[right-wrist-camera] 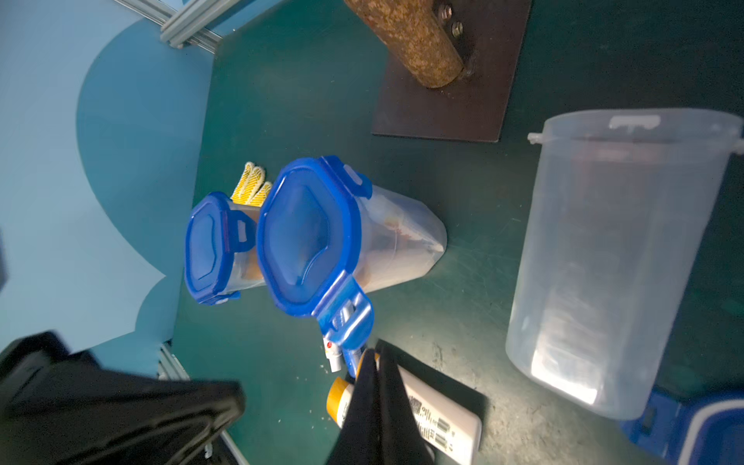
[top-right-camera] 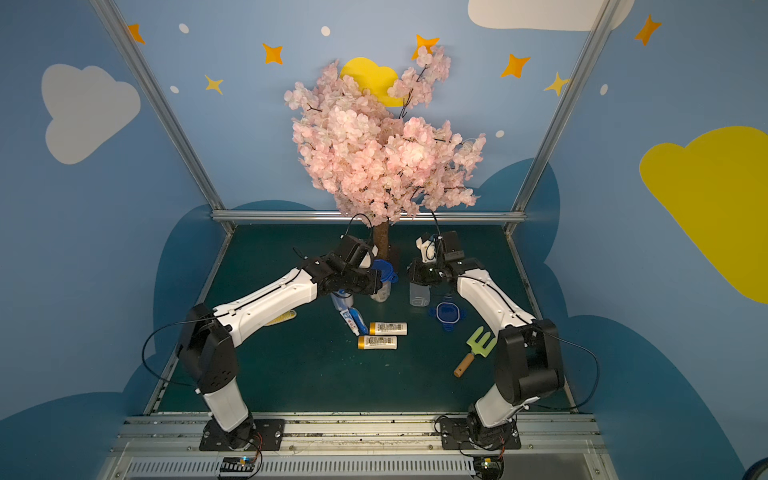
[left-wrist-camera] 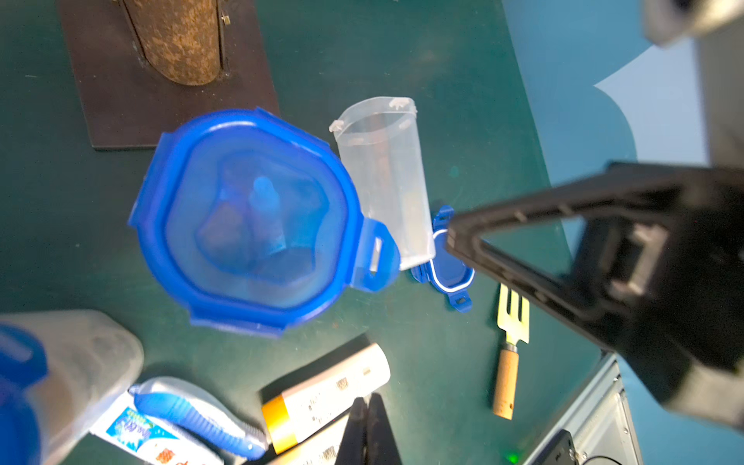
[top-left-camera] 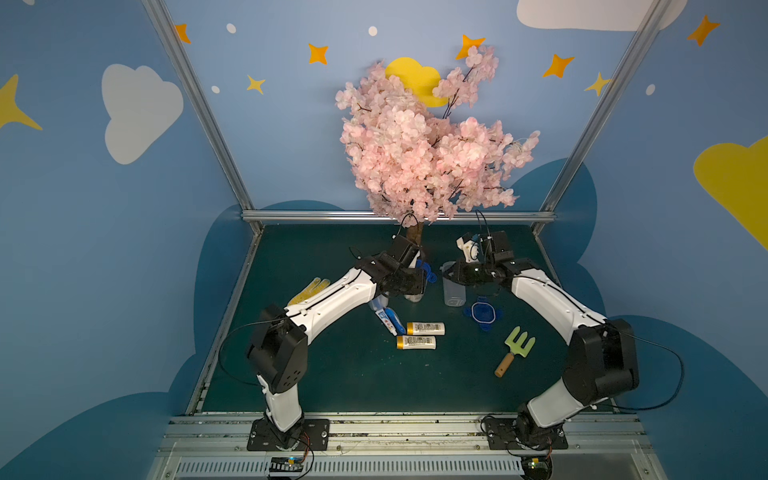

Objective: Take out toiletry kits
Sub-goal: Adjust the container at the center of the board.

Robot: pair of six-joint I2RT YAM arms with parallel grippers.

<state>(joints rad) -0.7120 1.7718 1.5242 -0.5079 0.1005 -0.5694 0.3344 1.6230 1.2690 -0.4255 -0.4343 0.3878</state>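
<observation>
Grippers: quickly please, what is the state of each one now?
Left gripper: shut, nothing between the jaws.
Right gripper: shut, nothing between the jaws.

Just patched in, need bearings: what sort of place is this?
Probably a staged robot demo booth, not a real home: blue walls painted with clouds and stars, an artificial pink blossom tree, and an aluminium frame around the green tabletop.

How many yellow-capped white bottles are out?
2. The far bottle and the near bottle lie side by side on the mat. More may be hidden in the big lidded jar or the small lidded jar.
</observation>
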